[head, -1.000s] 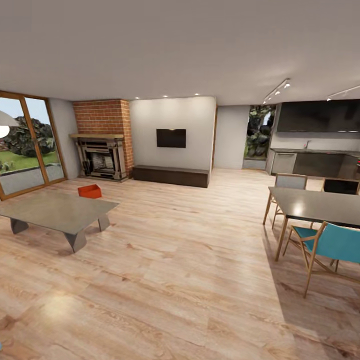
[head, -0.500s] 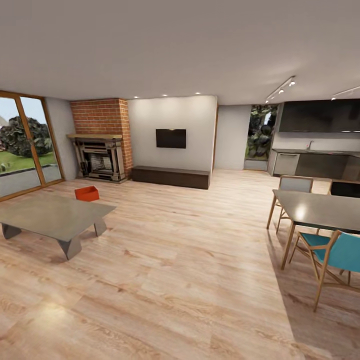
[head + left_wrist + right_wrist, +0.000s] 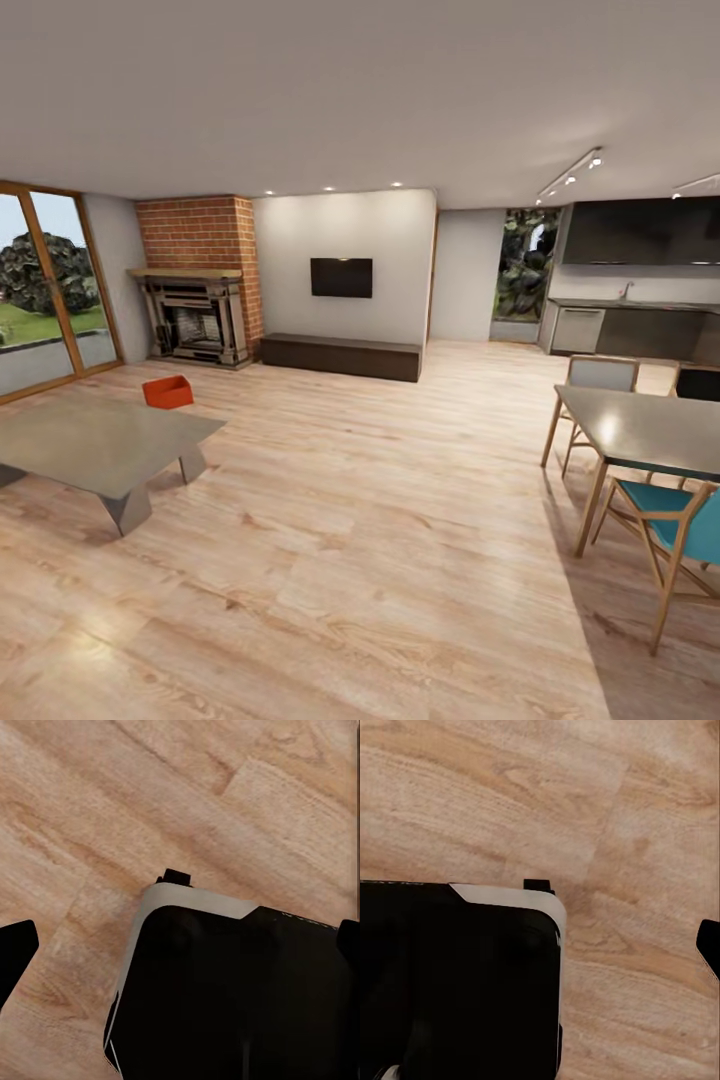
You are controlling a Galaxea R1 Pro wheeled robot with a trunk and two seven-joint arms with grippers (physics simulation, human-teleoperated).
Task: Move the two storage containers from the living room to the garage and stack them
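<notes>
One red-orange storage container point(image 3: 167, 391) sits on the light wood-plank flooring of the living room, far off at the left, just behind the grey coffee table point(image 3: 95, 447) and in front of the brick fireplace point(image 3: 196, 317). Both wrist views look straight down at the planks and my own dark base. My left gripper point(image 3: 180, 945) is open, with a black fingertip point(image 3: 16, 954) at each side of the left wrist view and nothing between them. My right gripper point(image 3: 540, 945) shows one black fingertip point(image 3: 709, 946) at the frame's edge, spread wide and empty. The garage is out of view.
A dining table point(image 3: 650, 430) with a teal chair point(image 3: 680, 525) stands at the right. A low dark TV bench point(image 3: 340, 355) lines the far wall, and wood-framed glass doors point(image 3: 45, 285) are at the left. Wide open plank floor point(image 3: 380, 500) lies ahead.
The whole head view has shifted as the base rolls on: the coffee table and container slid left, the dining table right. Nothing in the room itself moved.
</notes>
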